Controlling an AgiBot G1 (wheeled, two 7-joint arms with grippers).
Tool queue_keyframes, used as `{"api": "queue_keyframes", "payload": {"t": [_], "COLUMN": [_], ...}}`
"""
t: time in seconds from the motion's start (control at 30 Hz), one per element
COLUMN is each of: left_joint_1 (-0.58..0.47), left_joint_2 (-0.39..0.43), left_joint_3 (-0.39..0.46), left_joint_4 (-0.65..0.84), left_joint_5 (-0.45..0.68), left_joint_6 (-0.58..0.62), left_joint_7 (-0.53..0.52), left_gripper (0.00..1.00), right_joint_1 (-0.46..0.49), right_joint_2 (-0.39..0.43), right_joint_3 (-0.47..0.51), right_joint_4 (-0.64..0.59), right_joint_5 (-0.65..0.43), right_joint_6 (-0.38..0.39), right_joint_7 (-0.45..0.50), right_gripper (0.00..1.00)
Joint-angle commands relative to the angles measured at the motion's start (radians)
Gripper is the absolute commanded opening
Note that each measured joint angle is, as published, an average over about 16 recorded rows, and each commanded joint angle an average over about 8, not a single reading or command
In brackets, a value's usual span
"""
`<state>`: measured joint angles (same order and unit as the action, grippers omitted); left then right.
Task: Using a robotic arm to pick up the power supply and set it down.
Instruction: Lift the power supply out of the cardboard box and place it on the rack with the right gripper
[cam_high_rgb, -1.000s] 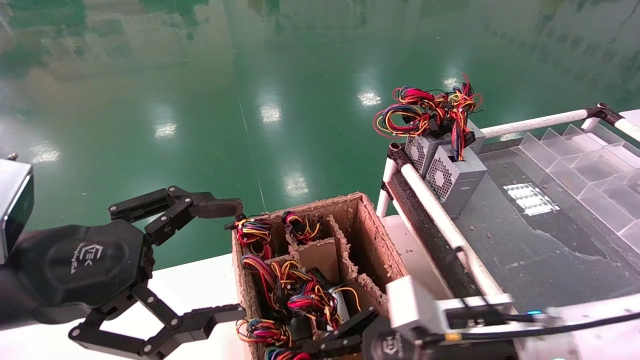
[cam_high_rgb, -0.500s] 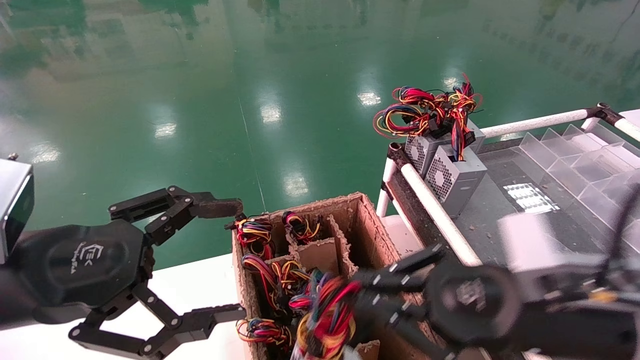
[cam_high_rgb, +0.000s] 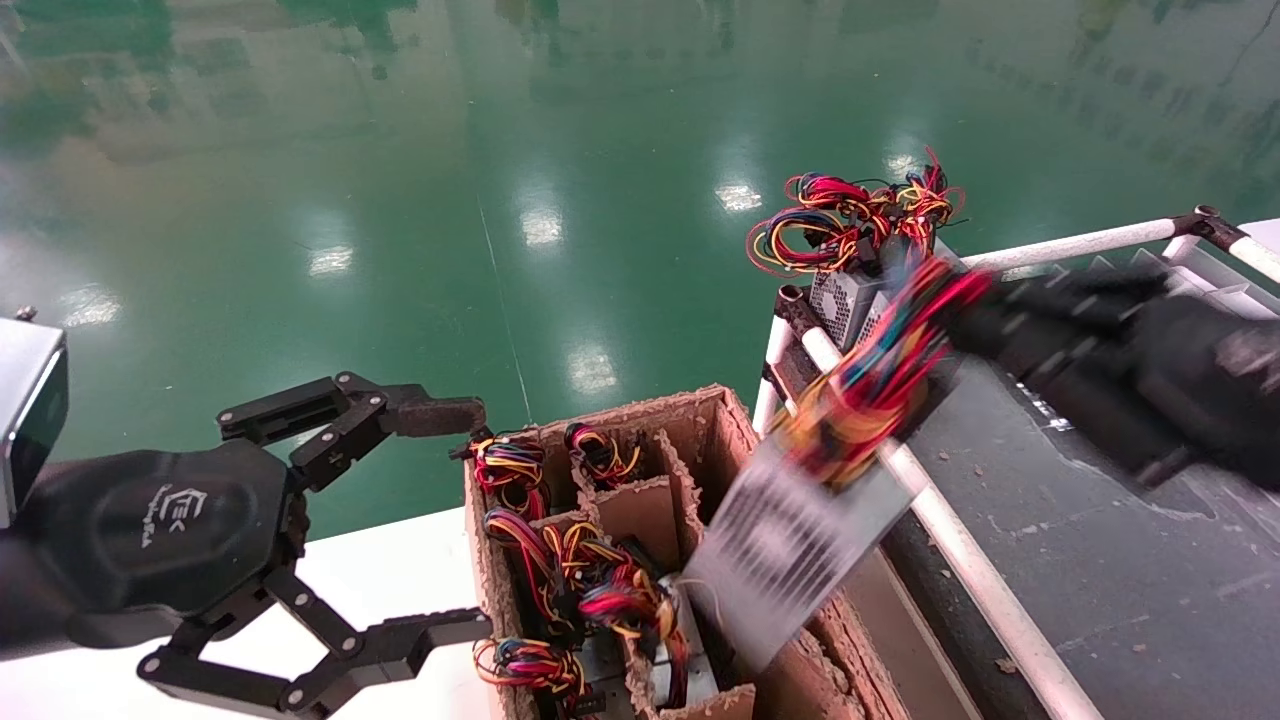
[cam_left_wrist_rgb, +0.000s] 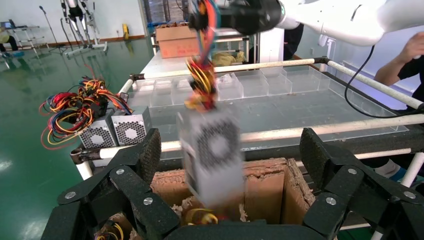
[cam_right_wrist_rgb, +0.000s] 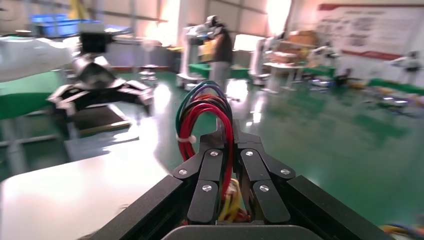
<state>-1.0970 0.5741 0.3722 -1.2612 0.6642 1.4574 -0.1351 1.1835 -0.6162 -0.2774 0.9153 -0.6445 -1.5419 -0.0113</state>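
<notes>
Right gripper (cam_high_rgb: 985, 315), at 3 o'clock, clamps the wire bundle (cam_high_rgb: 880, 375) of the power supply (cam_high_rgb: 785, 545) above the cardboard box (cam_high_rgb: 740, 430); left gripper (cam_high_rgb: 445, 515), at 8 o'clock, spread wide.

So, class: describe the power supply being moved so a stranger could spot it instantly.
Find the brown cardboard box beside the railed table. Above its right edge a grey power supply hangs by its wires from the right gripper. Unlike the two on the table corner, it is airborne.
</notes>
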Motion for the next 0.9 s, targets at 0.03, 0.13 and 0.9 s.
{"api": "queue_keyframes", "payload": {"t": [0.03, 0.13, 0.9], "left_joint_1": [0.000, 0.000, 0.000], "left_joint_2": [0.000, 0.000, 0.000], "left_joint_3": [0.000, 0.000, 0.000], "left_joint_4": [0.000, 0.000, 0.000], "left_joint_5": [0.000, 0.000, 0.000], "left_joint_6": [0.000, 0.000, 0.000], "left_joint_7": [0.000, 0.000, 0.000], "left_gripper": [1.00, 1.00, 1.00], "right_joint_1": [0.021, 0.059, 0.371], "right_joint_2": [0.021, 0.048, 0.039], "right_joint_3": [0.015, 0.020, -0.085], "right_joint_4": [-0.037, -0.115, -0.650], "right_joint_5": [0.011, -0.012, -0.294], "right_joint_6": [-0.005, -0.006, 0.123], "right_joint_7": [-0.001, -0.034, -0.242], "right_gripper": [0.00, 0.00, 0.00]}}
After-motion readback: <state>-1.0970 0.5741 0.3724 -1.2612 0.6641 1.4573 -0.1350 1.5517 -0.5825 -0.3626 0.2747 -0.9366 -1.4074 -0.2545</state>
